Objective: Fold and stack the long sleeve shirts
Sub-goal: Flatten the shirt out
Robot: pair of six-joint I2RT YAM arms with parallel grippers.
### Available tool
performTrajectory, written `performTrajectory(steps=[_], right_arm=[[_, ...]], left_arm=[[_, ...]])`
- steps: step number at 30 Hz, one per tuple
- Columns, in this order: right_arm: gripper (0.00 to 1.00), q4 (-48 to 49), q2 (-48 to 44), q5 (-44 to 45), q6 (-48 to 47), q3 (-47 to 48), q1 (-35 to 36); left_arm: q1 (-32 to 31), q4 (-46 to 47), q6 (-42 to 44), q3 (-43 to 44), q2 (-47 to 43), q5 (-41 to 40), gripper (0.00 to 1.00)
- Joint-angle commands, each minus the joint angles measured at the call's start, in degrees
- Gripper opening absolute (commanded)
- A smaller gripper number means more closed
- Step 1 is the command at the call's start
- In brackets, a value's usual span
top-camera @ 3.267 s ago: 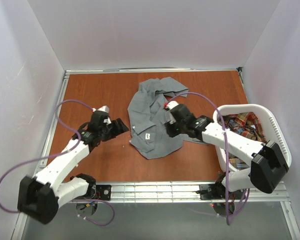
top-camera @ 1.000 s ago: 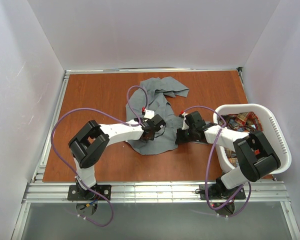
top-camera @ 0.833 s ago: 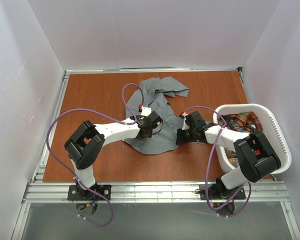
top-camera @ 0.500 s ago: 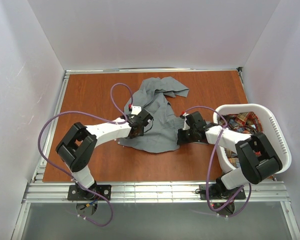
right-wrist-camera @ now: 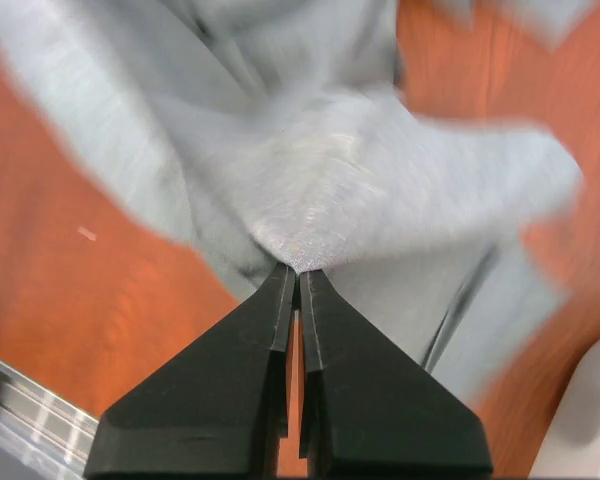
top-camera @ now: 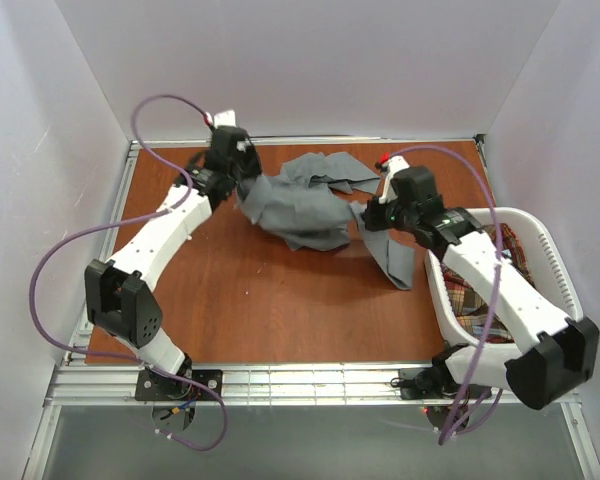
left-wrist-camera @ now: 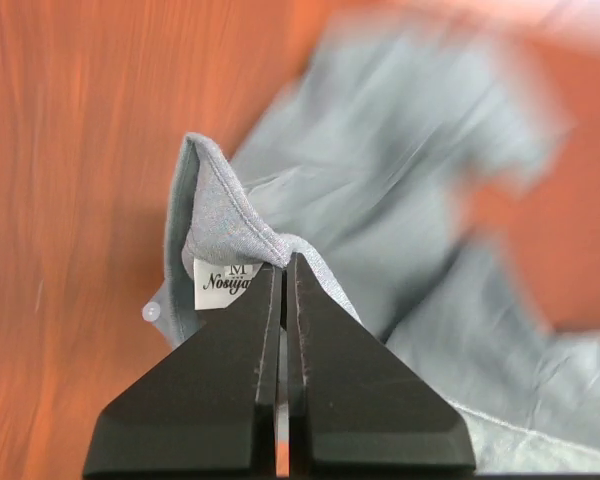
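Note:
The grey shirt [top-camera: 305, 205] hangs stretched above the table's far middle, held between both arms. My left gripper [top-camera: 242, 188] is shut on its collar edge by the white size label [left-wrist-camera: 223, 283] at the far left. On the right, my right gripper [top-camera: 372, 215] is shut on a pinch of the same grey cloth [right-wrist-camera: 310, 215], and a sleeve [top-camera: 397, 258] trails down toward the near right. The plaid shirt [top-camera: 480, 300] lies bunched inside the basket.
The white slotted laundry basket [top-camera: 555, 270] stands at the right edge, with my right arm reaching over it. White walls enclose the wooden table [top-camera: 230, 300] on three sides, and a metal rail [top-camera: 310, 380] runs along the near edge.
Both grippers have risen and swung toward the far side, lifting the grey shirt off the table and spreading it between them. The left gripper closed on the collar during this.

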Motion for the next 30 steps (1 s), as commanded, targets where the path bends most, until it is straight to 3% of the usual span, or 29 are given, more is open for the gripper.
performTrajectory(steps=[1,4,7,8,9,11,13,17,22,24,28,30], right_arm=[[0.01,-4.7,-5.5,-1.9,-4.4,7.5,1.3],[0.01,-5.2,-7.1,-7.8,-4.7,10.0,5.9],[0.01,-5.2,-5.7,-8.7,-3.0,9.3,16.8],[0.01,-5.2,-4.6,-8.6,-2.4,8.9,23.4],[0.01,-4.6,-1.8,-8.6,-1.9,7.6,26.8],[0.01,-2.9,1.7,-5.1,0.2,6.1,36.1],[0.01,-0.6,8.0,-3.9,1.2,5.2,41.0],[0.30,-0.6,19.2,-6.2,1.6,10.3,48.7],[0.48,-2.6,21.9,-0.9,1.8,12.5,48.9],[0.49,-3.9,19.2,3.1,4.0,9.2,45.0],[0.50,-3.7,11.5,5.3,7.4,-2.0,31.0],[0.55,-2.8,8.4,6.1,7.5,-6.9,22.2]], left_arm=[[4.0,2.5,1.9,9.8,-1.4,8.4,0.00],[6.7,3.3,1.5,10.7,-6.4,7.7,0.00],[10.5,5.6,-2.4,-1.4,-13.5,4.2,0.00],[12.5,6.1,-3.7,-9.2,-18.7,3.2,0.00],[13.1,6.3,-6.7,-13.9,-21.6,-1.2,0.01],[15.5,6.3,-9.2,-21.6,-28.8,-4.5,0.06],[17.7,5.5,-12.3,-31.5,-32.5,-6.7,0.10],[28.1,3.5,-13.8,-39.9,-39.8,-7.6,0.22],[32.5,1.8,-9.6,-35.6,-40.3,-3.3,0.54],[32.5,2.0,-5.2,-33.7,-39.0,5.0,0.63],[32.4,2.6,-1.9,-32.8,-35.6,23.3,0.72],[31.6,4.1,-2.5,-34.5,-34.2,32.2,0.75]])
